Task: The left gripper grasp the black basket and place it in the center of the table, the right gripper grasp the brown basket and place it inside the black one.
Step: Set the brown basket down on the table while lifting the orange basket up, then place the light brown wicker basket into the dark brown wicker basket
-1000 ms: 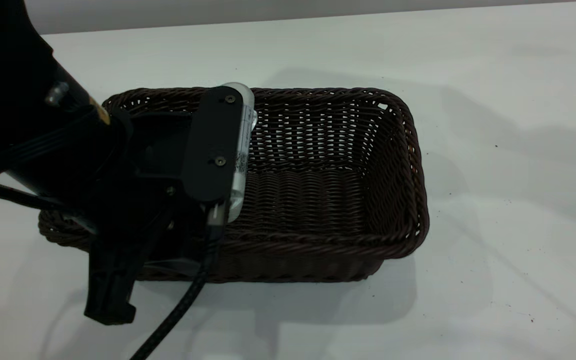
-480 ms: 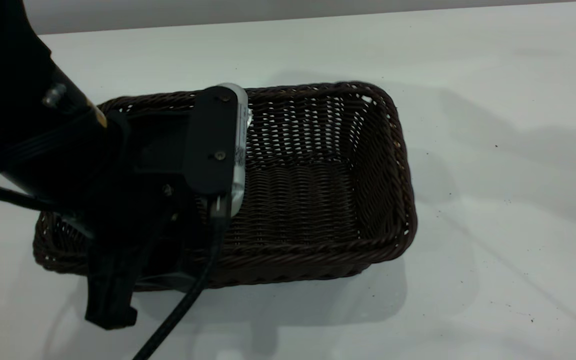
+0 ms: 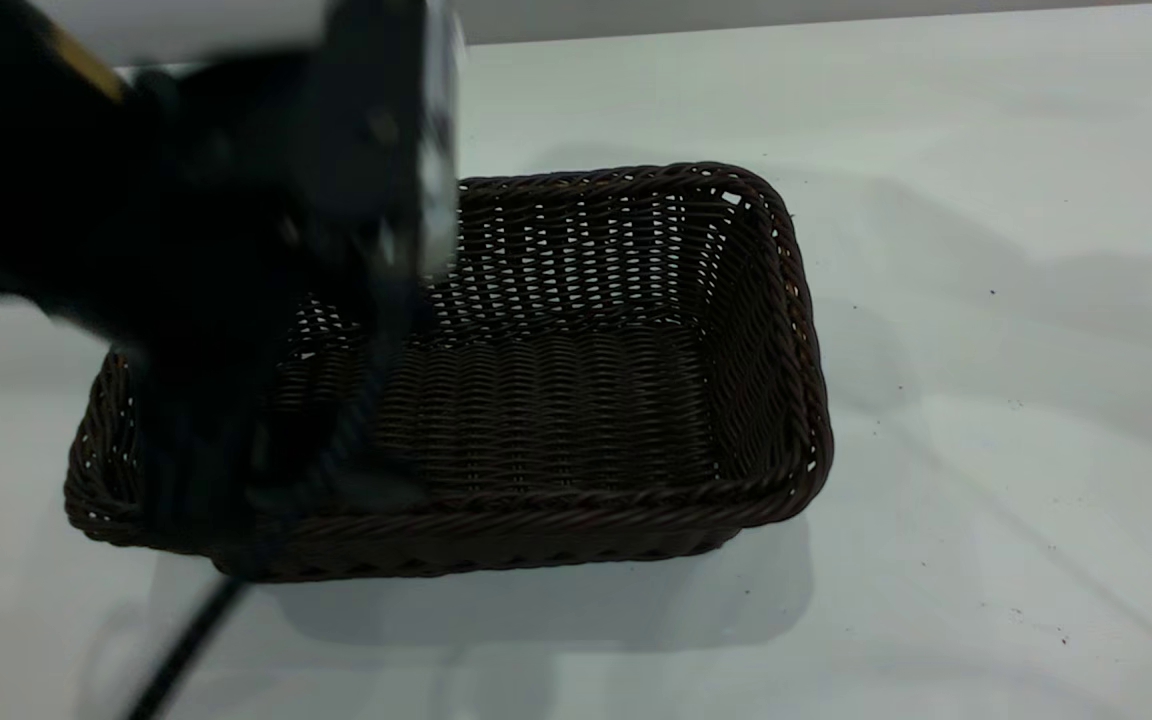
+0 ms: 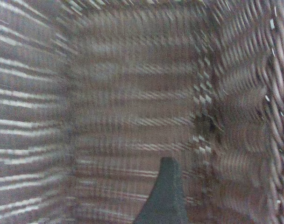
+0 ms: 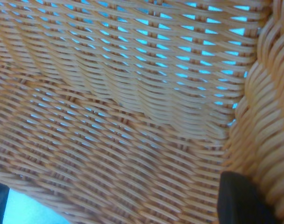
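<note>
The black basket [image 3: 576, 400] stands flat on the table [image 3: 986, 300], near the middle of the exterior view. My left gripper [image 3: 236, 500] is a dark blur over the basket's left end, raised above the near rim, and the basket stays down under it. In the left wrist view, one finger [image 4: 165, 196] hangs inside the black basket [image 4: 132, 93] beside its wall. In the right wrist view, the brown basket [image 5: 132, 116] fills the picture. One finger [image 5: 242, 200] of my right gripper [image 5: 259, 186] presses the inner side of its braided rim. The other finger shows at the picture's lower left corner.
The right arm and the brown basket are outside the exterior view. A black cable [image 3: 176, 660] trails from the left arm over the table's front left. Small dark specks dot the tabletop to the right of the basket.
The left arm has swung the black basket slightly, set it down, then risen fast off its near rim. The basket has stayed still over the last half second.
</note>
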Robot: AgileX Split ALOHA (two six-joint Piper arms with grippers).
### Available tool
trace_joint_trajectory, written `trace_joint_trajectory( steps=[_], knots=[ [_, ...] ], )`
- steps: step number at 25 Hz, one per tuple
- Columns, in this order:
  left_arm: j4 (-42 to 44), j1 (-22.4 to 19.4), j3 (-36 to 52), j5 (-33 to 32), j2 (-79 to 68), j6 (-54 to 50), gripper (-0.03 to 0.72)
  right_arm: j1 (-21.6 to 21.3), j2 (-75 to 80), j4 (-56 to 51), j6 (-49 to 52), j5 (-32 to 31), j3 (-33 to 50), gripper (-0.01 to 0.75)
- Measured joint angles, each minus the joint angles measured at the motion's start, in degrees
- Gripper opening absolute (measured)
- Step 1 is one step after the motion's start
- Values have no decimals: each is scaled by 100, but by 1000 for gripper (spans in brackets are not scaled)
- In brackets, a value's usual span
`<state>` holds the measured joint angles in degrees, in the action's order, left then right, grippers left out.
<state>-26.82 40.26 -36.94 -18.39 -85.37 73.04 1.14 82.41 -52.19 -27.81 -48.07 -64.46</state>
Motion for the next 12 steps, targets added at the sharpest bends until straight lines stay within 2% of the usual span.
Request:
trace_joint_trajectory(
  steps=[7, 12],
  knots=[
    [-578, 0, 5, -47, 1721, 115, 592, 0, 503, 159, 12, -322, -163, 108],
    [-1104, 0, -1, 48, 2943, 587, 592, 8, 1025, 367, 345, -914, -684, 108]
  ],
)
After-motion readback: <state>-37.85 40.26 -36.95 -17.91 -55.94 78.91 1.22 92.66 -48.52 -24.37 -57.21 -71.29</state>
